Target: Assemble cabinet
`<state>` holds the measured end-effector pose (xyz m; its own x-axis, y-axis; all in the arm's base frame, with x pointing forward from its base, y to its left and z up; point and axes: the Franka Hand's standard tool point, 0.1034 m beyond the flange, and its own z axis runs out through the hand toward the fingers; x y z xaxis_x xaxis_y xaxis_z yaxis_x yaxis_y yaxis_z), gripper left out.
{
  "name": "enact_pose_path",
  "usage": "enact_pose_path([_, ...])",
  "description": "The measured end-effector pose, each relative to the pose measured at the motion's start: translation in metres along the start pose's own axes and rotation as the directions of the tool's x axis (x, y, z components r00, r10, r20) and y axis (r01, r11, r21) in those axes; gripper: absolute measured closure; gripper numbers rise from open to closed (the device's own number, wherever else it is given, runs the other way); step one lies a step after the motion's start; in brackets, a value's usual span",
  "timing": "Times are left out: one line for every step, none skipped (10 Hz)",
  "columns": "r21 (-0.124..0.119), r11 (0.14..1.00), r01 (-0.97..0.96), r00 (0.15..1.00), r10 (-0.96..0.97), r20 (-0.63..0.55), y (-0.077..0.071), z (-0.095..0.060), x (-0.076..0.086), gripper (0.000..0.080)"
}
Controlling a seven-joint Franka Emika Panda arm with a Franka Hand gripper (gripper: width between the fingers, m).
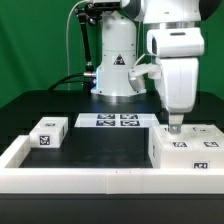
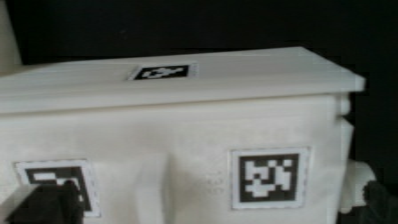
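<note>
The cabinet's white boxy body [image 1: 186,146] stands at the exterior view's right, against the low white rim, with square tags on its top and front. A smaller white tagged panel piece [image 1: 48,133] lies at the exterior view's left. My gripper [image 1: 175,124] points straight down onto the top of the body. In the wrist view the body [image 2: 178,120] fills the picture, showing three tags. My gripper [image 2: 201,208] is open. One dark fingertip [image 2: 43,206] shows at each lower corner, with the body's white surface between them.
The marker board [image 1: 108,121] lies flat at the back middle, in front of the arm's base [image 1: 116,75]. The low white rim [image 1: 80,178] frames the black table along the front and both sides.
</note>
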<state>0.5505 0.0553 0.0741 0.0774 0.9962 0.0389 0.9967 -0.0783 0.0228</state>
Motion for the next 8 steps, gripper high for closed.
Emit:
enact_pose_path([-0.006, 0.999, -0.036, 0.999, 0.036, 0.006, -0.008, -0.008, -0.002, 0.0002])
enact_pose_path([-0.01, 0.995, -0.097, 0.995, 0.097, 0.013, -0.02, -0.017, -0.005, 0.0002])
enact_pose_path([-0.005, 0.995, -0.099, 0.995, 0.099, 0.012, -0.02, -0.014, -0.005, 0.0002])
enact_pose_path([-0.003, 0.995, -0.1, 0.995, 0.1, 0.012, -0.02, -0.012, -0.005, 0.0002])
enact_pose_path([-0.003, 0.99, -0.139, 0.99, 0.139, 0.011, -0.02, -0.012, -0.004, 0.0002])
enact_pose_path([-0.002, 0.947, -0.32, 0.947, 0.32, 0.007, -0.022, -0.011, -0.004, 0.0002])
enact_pose_path([-0.026, 0.831, -0.556, 0.831, 0.556, -0.027, -0.031, -0.008, -0.007, 0.0002])
enact_pose_path([-0.026, 0.727, -0.686, 0.728, 0.685, -0.04, -0.04, -0.006, -0.002, 0.0002])
